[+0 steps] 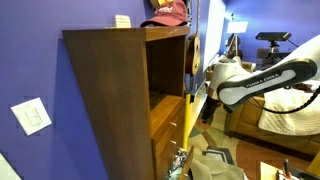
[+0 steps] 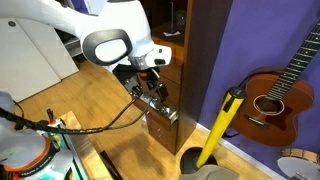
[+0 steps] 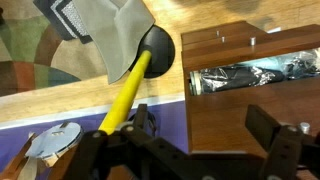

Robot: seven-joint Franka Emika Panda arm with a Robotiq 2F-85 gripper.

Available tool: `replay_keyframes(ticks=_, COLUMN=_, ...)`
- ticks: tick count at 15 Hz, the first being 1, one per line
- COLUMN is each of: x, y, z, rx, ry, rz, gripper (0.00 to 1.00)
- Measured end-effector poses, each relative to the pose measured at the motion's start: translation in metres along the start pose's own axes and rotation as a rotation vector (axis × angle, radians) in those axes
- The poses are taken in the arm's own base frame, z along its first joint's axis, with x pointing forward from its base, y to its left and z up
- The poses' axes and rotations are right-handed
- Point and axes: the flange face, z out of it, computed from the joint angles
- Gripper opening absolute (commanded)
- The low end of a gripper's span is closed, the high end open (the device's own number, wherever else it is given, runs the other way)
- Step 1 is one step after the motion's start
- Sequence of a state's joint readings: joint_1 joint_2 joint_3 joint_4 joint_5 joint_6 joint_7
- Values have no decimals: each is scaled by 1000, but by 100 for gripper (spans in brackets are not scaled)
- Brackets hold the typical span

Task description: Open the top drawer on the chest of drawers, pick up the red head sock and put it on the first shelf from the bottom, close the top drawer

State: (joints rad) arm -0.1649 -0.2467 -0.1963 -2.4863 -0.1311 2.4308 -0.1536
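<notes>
Standing at the left in an exterior view, one tall wooden chest (image 1: 105, 90) carries a single reddish cloth item (image 1: 165, 12) on its top. It may be the head sock, though it is too small to be sure. Right of the chest, one white arm (image 1: 262, 80) reaches in. In the wrist view, one yellow post (image 3: 128, 85) shows left of the one pulled-out drawer (image 3: 250, 45), which holds dark, shiny contents. The gripper (image 3: 205, 140) hovers before that drawer, its two fingers (image 3: 265, 125) spread wide, pinching nothing.
</notes>
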Motion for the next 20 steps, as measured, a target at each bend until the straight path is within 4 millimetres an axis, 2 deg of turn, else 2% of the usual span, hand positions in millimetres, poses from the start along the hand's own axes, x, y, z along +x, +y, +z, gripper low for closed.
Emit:
replay_keyframes(ticks=6, x=0, y=0, z=0, rx=0, ry=0, rz=0, gripper=100)
replay_keyframes(ticks=8, x=2, y=-7, z=-2, rx=1, ry=4, rz=-14, gripper=100)
replay_keyframes(ticks=15, x=27, y=-80, z=-29, rx=26, ry=69, rz=-109, gripper=100)
replay_keyframes(ticks=20, x=38, y=-107, z=-40, rx=99, ry=101, rz=-90, gripper=100)
